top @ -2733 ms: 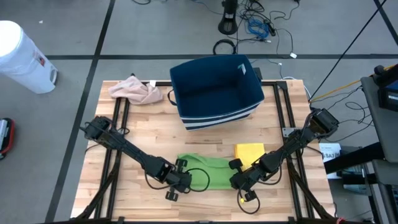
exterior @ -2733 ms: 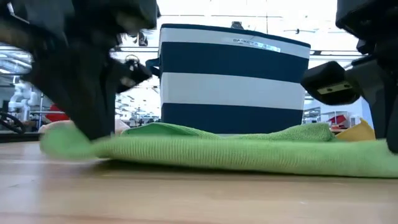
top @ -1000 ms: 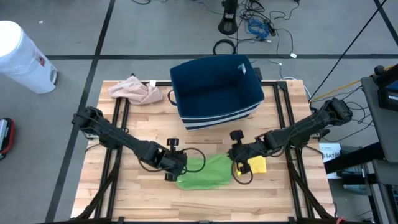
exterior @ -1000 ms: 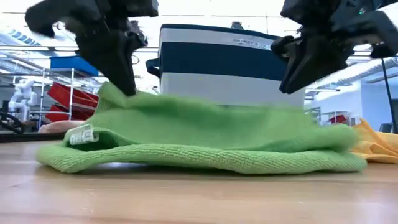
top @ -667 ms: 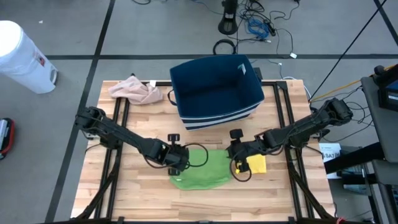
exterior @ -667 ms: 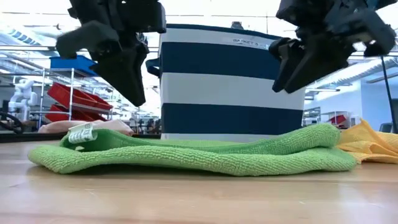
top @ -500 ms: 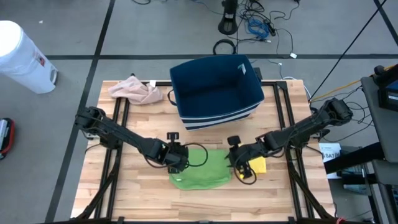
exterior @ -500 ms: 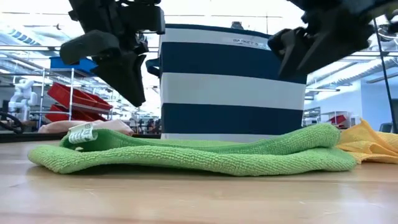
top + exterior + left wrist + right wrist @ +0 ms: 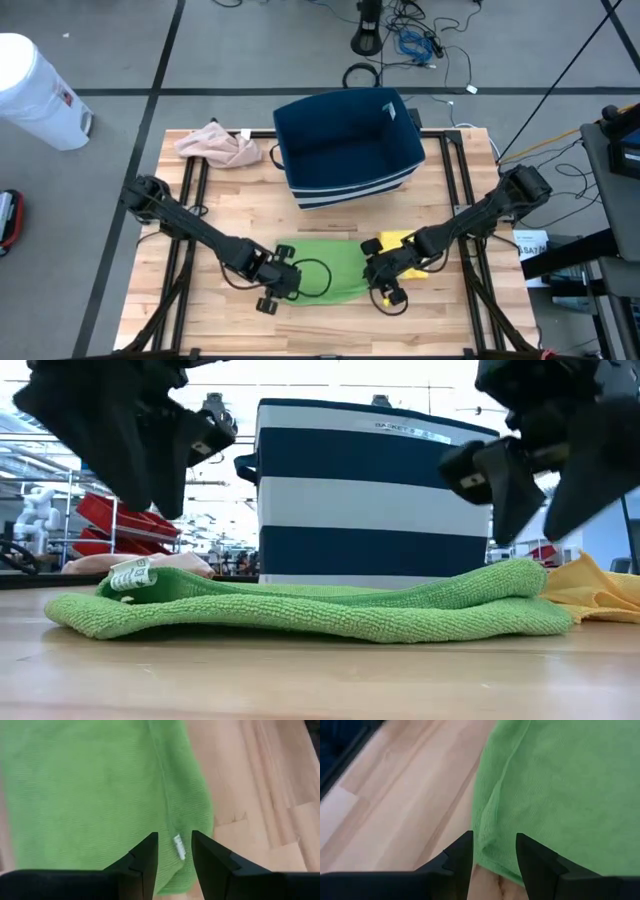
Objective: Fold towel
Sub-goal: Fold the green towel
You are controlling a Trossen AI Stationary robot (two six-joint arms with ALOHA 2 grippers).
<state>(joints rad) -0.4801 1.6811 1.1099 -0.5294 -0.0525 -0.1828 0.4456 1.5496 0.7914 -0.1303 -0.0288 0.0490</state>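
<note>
A green towel lies folded in layers on the wooden table, its ends standing up in raised folds in the low view, with a white tag at its left end. My left gripper hangs open above the towel's left end, its fingers either side of the tag without touching. Over the towel's right end, my right gripper is also open and clear of the cloth.
A yellow cloth lies against the towel's right end. A blue and white striped basket stands at the far middle, and a pink cloth lies at the far left. Bare wood lies along the near edge.
Both grippers held the towel's upper layer raised near its far side, then let go. That layer fell loosely onto the lower one. Both grippers then went toward the table's near edge and a little down, tipping more steeply, and now hang over the towel's two ends.
</note>
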